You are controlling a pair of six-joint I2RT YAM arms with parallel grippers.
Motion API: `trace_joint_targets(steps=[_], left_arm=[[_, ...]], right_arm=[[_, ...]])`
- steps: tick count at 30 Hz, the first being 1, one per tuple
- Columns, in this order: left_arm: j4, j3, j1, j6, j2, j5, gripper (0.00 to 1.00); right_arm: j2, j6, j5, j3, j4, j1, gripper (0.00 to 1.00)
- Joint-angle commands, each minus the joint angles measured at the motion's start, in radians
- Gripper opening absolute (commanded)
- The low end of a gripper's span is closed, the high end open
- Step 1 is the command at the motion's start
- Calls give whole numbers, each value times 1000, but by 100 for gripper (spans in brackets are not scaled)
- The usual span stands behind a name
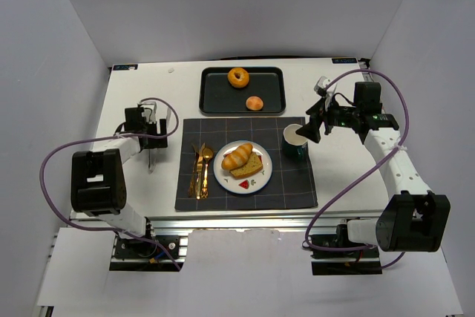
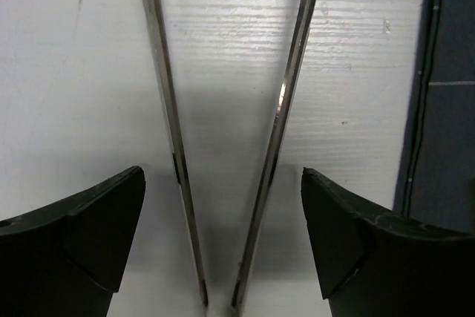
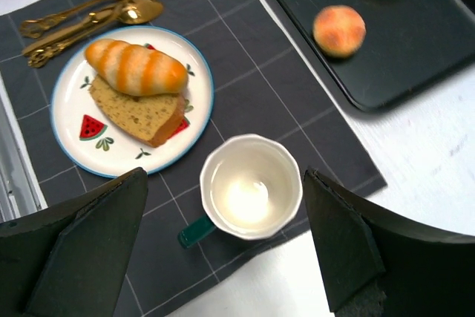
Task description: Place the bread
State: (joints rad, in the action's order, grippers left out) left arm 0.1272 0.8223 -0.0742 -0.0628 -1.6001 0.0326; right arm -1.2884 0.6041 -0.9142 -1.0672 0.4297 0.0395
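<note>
Two breads (image 1: 241, 159) on plate (image 1: 221, 174) (right tool (image 1: 310, 125) open, over cup (image 1: 295, 143))

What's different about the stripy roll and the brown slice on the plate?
The stripy roll is plump and rounded, while the brown slice is flat with straight cut sides. The stripy roll has orange and pale stripes and a smooth skin, while the brown slice is one dull brown with small specks. Both are bread, and they lie touching each other on the same plate with the watermelon picture.
</note>
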Motion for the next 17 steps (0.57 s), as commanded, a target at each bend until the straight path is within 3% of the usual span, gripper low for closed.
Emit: trace_joint_targets(steps=[1,5,9,17], left_arm=[[-20,-23,-12,20,71,-19,98],[12,-9,-16,37,130,9,98],[45,8,-18,67,210,18,98],[97,5,-19,311,417,-134,98]], right_arm=[[26,-68,98,-43,6,-3,89],[15,-214,248,-75,-6,-3,89],[18,-331,502,-134,-29,-1,89],[-54,-458,583,-300,32,0,90]])
